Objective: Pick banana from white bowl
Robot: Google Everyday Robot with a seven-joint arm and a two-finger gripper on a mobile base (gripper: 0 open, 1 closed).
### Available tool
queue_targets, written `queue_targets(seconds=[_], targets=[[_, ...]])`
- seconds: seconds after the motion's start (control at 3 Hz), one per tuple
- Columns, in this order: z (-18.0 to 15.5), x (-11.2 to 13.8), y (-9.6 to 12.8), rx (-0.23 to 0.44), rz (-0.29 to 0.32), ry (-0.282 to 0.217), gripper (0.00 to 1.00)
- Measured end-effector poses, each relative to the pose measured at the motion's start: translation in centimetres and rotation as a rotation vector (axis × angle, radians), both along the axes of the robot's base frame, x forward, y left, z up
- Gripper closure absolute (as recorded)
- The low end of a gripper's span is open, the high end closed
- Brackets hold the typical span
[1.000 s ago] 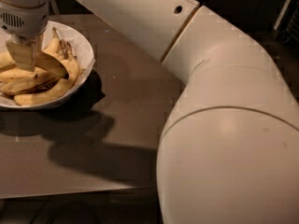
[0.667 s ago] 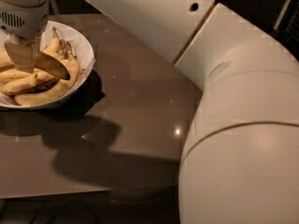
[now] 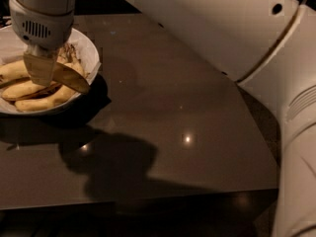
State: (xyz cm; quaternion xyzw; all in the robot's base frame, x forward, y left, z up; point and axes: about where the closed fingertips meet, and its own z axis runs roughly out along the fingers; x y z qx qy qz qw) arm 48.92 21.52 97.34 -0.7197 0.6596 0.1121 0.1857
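The banana (image 3: 45,100) lies in the white bowl (image 3: 92,54), curved along the front rim, w/ other yellow bananas (image 3: 14,71) just behind it. The bowl sits at the far left of the dark table (image 3: 177,112). The gripper (image 3: 61,83) hangs right over the bowl. Its fingers (image 3: 40,68) are shut & point down among the bananas. The big white arm (image 3: 207,28) fills the right side.

Readable text: none that I can make out from my station | Checked: arm (image 3: 207,28), wrist housing (image 3: 42,26), white bowl (image 3: 90,53), table (image 3: 173,132), with no lettering, brand or number on any | Gripper (image 3: 53,79): upper left, low over the white bowl, down among the bananas (image 3: 29,90)
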Motion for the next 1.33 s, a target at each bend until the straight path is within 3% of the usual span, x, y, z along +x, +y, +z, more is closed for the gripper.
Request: queue_targets(seconds=[1.0, 1.33], targets=[[-0.8, -4.5, -7.9, -0.004, -0.115, 0.009, 1.0], [-0.9, -4.7, -8.4, -0.007, -0.125, 0.008, 1.0]])
